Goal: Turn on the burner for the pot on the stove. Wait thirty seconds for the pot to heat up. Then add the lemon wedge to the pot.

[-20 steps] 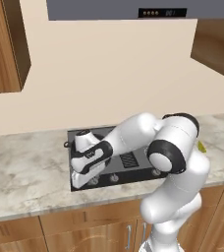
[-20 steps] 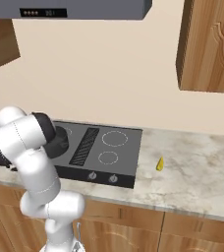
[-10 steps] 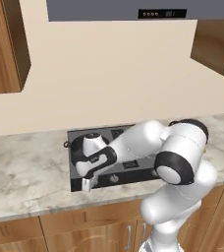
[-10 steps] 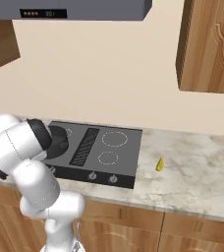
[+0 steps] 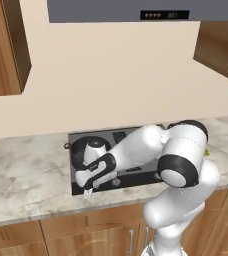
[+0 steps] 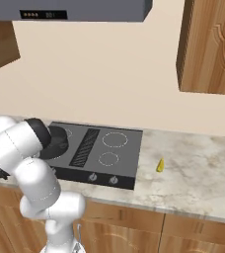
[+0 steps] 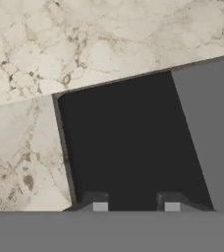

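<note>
Squat dark grey pot (image 5: 86, 149) sits on the flat stove (image 6: 115, 158).

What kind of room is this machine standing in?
A kitchen, by the look of it, though a rendered one: a flat dark grey cooktop set into a marbled stone counter, a grey extractor hood above it, and brown wooden cabinets on the wall.

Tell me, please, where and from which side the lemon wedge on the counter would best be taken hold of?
Probably from straight above, jaws across its narrow middle: the lemon wedge lies flat on the counter right of the stove, long axis pointing roughly toward the wall, with open counter on both long sides.
</note>
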